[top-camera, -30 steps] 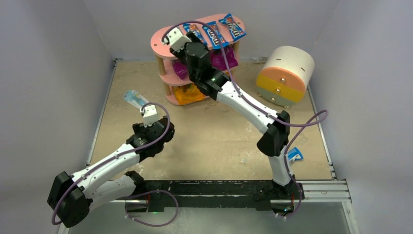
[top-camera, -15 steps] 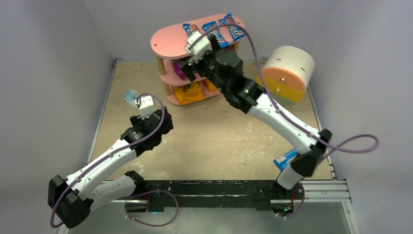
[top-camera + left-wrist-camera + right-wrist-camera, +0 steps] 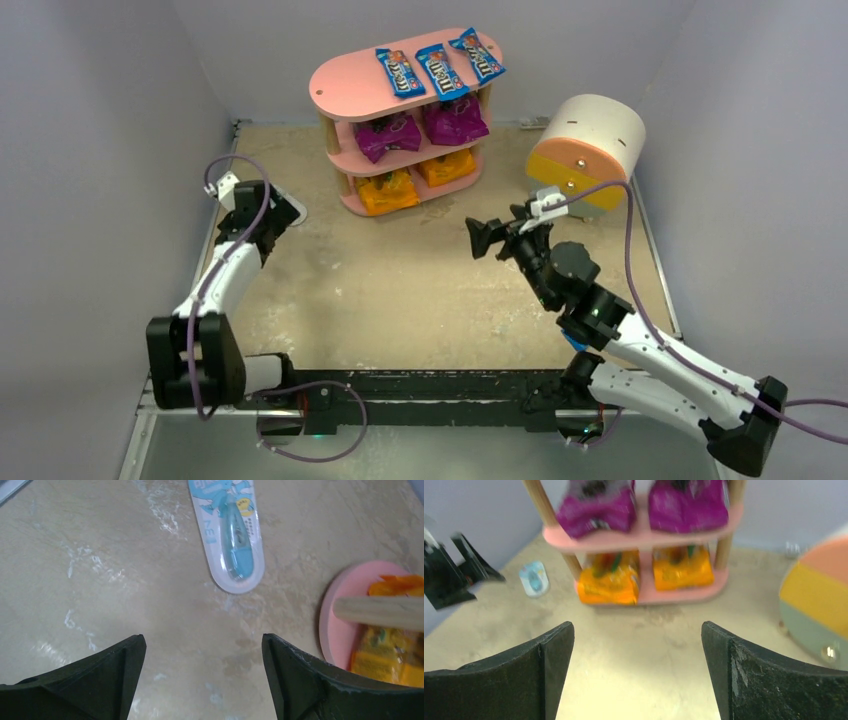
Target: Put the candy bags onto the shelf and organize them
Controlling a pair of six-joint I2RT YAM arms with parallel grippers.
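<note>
Top external shows the right gripper (image 3: 497, 230), jaws apart and empty, withdrawn from the pink three-tier shelf (image 3: 345, 85); seven glossy candy bags (image 3: 455, 120) sit shelved, so likely one remains.

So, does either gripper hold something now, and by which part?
Nothing is held. The left gripper stands open near the pale blue-and-white oval packet; the right gripper is open, facing the pink three-tier shelf.

Glossy plastic candy bags (image 3: 387, 191), matt pink shelf (image 3: 345, 85) with pale wooden posts (image 3: 380, 612), mottled stone-look tabletop (image 3: 420, 290)
</note>
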